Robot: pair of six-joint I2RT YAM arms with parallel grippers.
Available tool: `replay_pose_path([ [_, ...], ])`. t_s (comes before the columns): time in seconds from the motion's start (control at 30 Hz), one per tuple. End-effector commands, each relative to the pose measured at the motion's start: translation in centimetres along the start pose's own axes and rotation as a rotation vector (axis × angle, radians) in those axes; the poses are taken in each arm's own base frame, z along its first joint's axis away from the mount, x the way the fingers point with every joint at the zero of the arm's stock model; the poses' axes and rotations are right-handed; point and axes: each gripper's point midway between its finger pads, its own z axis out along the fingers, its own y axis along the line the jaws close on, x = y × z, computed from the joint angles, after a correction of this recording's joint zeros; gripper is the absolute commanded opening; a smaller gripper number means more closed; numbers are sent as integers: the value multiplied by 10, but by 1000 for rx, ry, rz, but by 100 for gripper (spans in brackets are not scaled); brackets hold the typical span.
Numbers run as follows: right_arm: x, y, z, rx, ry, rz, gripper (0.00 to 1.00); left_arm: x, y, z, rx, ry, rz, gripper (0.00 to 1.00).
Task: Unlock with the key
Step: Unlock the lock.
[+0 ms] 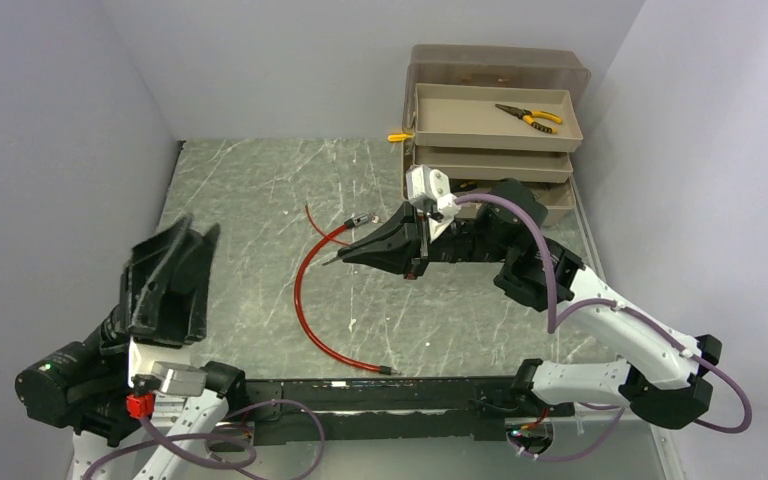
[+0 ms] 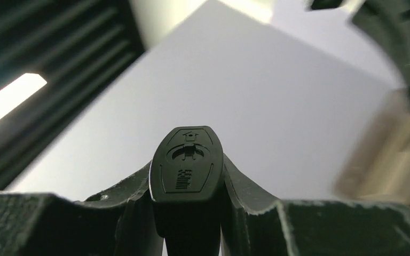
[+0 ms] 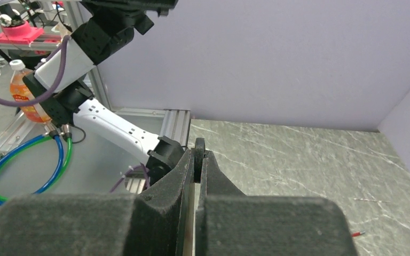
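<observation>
Two arms, one key, one lock, one red cable, one pair of pliers and one stack of trays are in sight.

A black lock is in the left end effector (image 1: 195,235). In the left wrist view its black body stands upright between the two fingers, which clamp it from both sides. That end effector sits at about 8 o'clock on the worktop (image 1: 250,190). Its arm is folded up over its base, and the fingers are tipped up and away toward 12 o'clock, blurred in the top view. A blurred brass-coloured block (image 2: 384,154) shows at 3 o'clock in the left wrist view; I cannot tell what it is.

The right arm runs from its base at 5 o'clock out to the right edge, bends back toward 2 o'clock, then turns at the wrist. The right end effector (image 1: 348,256) points to 9 o'clock, high over the middle of the worktop. It is clenched, fingers pressed together. A thin dark rounded edge shows at the tips; that is the key.

The red cable (image 1: 298,290) lies in a single loop just beside the right fingertips, on their 9 o'clock side, with one end toward 12 o'clock and the other at 6 o'clock.

The stack of trays (image 1: 440,128) stands at 1 o'clock with at least three tiers. The yellow-handled pliers (image 1: 530,118) lie in the top tray.
</observation>
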Motion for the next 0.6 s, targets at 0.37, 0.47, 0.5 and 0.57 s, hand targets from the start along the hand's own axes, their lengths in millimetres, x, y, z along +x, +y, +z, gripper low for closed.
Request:
replay_pose_path([
  [0.37,-42,4,8,-80,-115,-210,0,-128,125,-47,-557,-239,585,0],
  [0.47,-43,8,3,-85,-143,-260,0,-174,113,-48,-514,-422,675,0],
  [0.5,-42,8,2,-86,-148,-270,0,-185,114,-48,-509,-463,684,0],
  [0.57,-42,10,1,-93,-155,-281,0,-207,117,-48,-510,-533,739,0],
])
